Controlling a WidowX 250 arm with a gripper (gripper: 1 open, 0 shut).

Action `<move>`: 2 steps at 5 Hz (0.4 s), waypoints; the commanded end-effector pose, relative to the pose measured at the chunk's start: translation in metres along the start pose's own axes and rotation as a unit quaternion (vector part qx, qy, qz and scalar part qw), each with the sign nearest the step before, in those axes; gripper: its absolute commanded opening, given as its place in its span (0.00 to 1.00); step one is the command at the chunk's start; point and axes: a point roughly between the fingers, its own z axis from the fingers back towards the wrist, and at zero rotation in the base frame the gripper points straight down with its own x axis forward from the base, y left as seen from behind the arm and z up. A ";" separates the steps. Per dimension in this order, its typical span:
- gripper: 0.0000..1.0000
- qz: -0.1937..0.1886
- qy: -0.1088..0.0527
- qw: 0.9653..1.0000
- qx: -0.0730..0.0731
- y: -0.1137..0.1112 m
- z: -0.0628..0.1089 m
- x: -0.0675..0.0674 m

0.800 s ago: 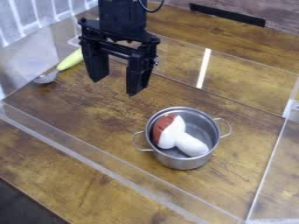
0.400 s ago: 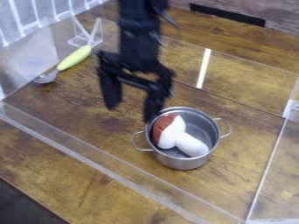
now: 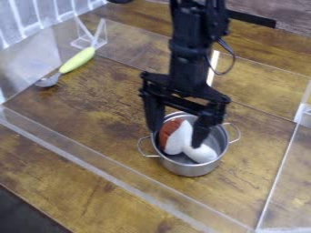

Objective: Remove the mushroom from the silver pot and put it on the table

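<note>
A single view looks down at an angle on a broad dark brown wood-plank surface (image 3: 73,136) with clear plastic edging strips running across it. A black robot arm reaches in from the top of the picture, right of centre, and points straight down. Its black two-fingered hand (image 3: 183,125) is spread wide open, gripping nothing. One finger (image 3: 149,111) hangs at the left, over the near-left rim of the pot; the other finger hangs at the right, over the pot's interior.

Directly beneath the hand stands a small round shiny silver steel pot (image 3: 205,160) with little loop handles on its sides and no lid. It sits on the surface right of centre, towards the near side. Inside the pot lies a toy mushroom (image 3: 183,141) with a thick white stem and a rounded reddish-brown cap. The cap is towards the far left of the pot and the white stem points towards the near right. The mushroom lies between the two open fingers and a little below their tips; whether either finger touches it cannot be told.

Far off at the left of the surface lies a spoon with a yellow-green handle, its small grey bowl (image 3: 46,81) nearer the left edge, well apart from the pot.
</note>
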 end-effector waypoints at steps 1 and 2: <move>1.00 -0.026 -0.041 0.999 0.008 -0.004 0.013 0.016; 1.00 -0.051 -0.045 0.998 0.016 0.002 0.010 0.026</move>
